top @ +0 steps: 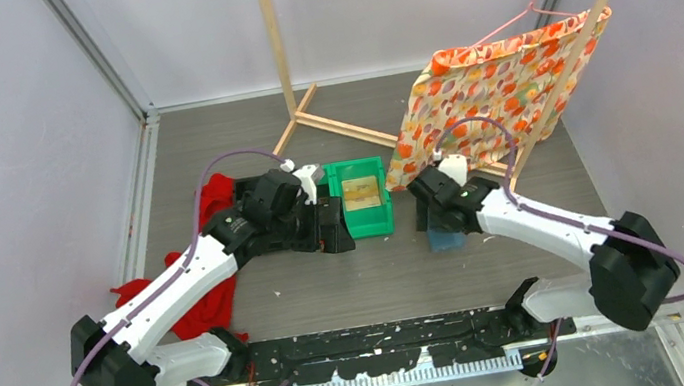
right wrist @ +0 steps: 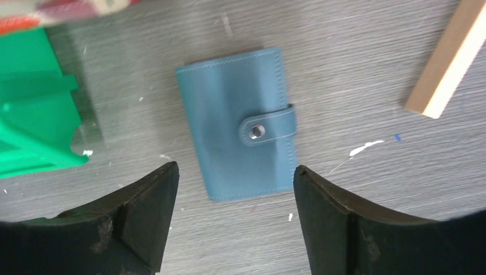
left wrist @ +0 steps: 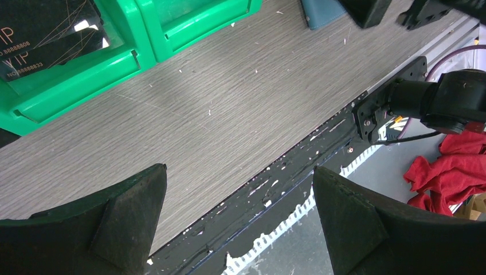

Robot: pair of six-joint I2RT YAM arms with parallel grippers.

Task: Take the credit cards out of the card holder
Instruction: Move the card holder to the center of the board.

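The slate-blue card holder [right wrist: 238, 146] lies shut on the table with its tab snapped; no cards show in it. It also shows in the top view [top: 445, 237], and a corner of it in the left wrist view [left wrist: 324, 11]. My right gripper [right wrist: 235, 177] is open and hovers just above it, fingers straddling its near end [top: 441, 219]. Two dark cards printed "VIP" [left wrist: 49, 31] lie in the green bin [top: 367, 220]. My left gripper [left wrist: 239, 177] is open and empty, beside the bin's left front [top: 333, 227].
A red cloth [top: 208, 202] lies at the left under my left arm. A wooden rack [top: 328, 119] stands behind, with an orange patterned cloth [top: 495, 91] hanging on a pink hanger; its foot [right wrist: 453, 57] lies right of the holder. A black rail [top: 379, 344] edges the front.
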